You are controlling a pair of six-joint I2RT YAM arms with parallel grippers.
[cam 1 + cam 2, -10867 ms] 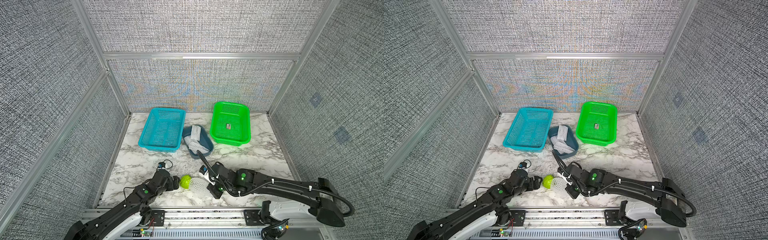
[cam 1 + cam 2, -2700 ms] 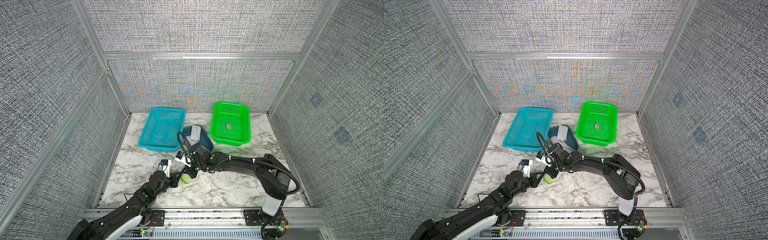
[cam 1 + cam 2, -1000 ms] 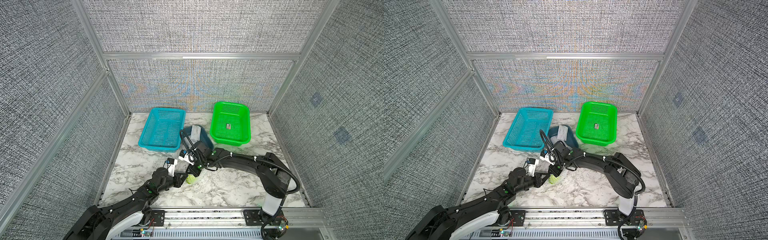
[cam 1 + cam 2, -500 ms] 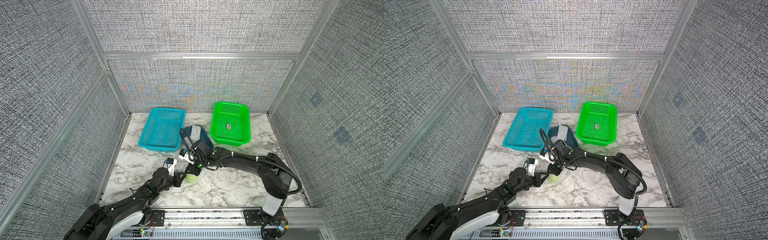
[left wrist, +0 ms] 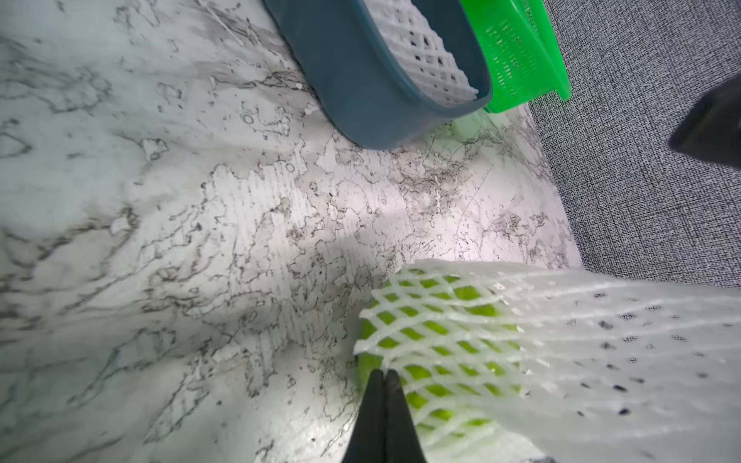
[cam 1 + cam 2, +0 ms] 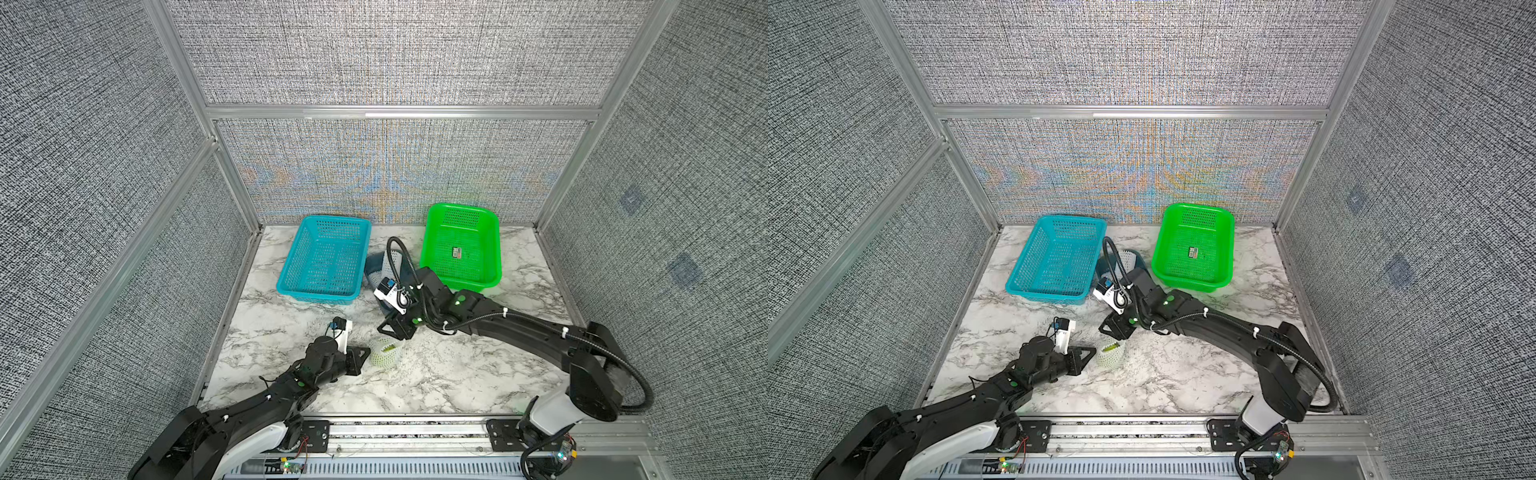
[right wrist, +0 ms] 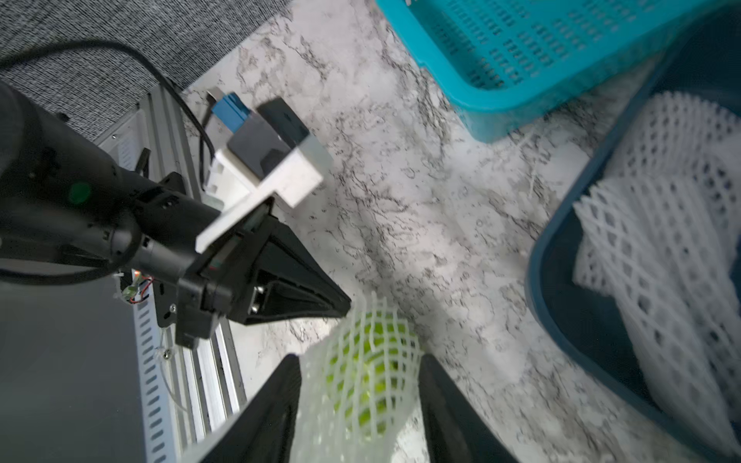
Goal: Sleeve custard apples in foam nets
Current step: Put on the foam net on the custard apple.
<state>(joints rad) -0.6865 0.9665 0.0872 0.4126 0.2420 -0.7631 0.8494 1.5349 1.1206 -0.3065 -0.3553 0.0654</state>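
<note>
Tabletop (image 6: 457, 382): white marble, bearing custard apple (image 6: 387, 348) | walls (image 6: 374, 54): grey woven panels

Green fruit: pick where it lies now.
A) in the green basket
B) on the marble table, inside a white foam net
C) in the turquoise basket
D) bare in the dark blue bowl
B: the fruit shows green through the foam net wrapped round it, lying on the table.

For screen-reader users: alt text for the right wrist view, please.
A yellow-green custard apple wrapped in a white foam mesh net sits between the open right gripper's fingers. The shut left gripper's tip meets the net's edge; a turquoise plastic basket and dark blue tub of spare nets stand beyond.
</note>
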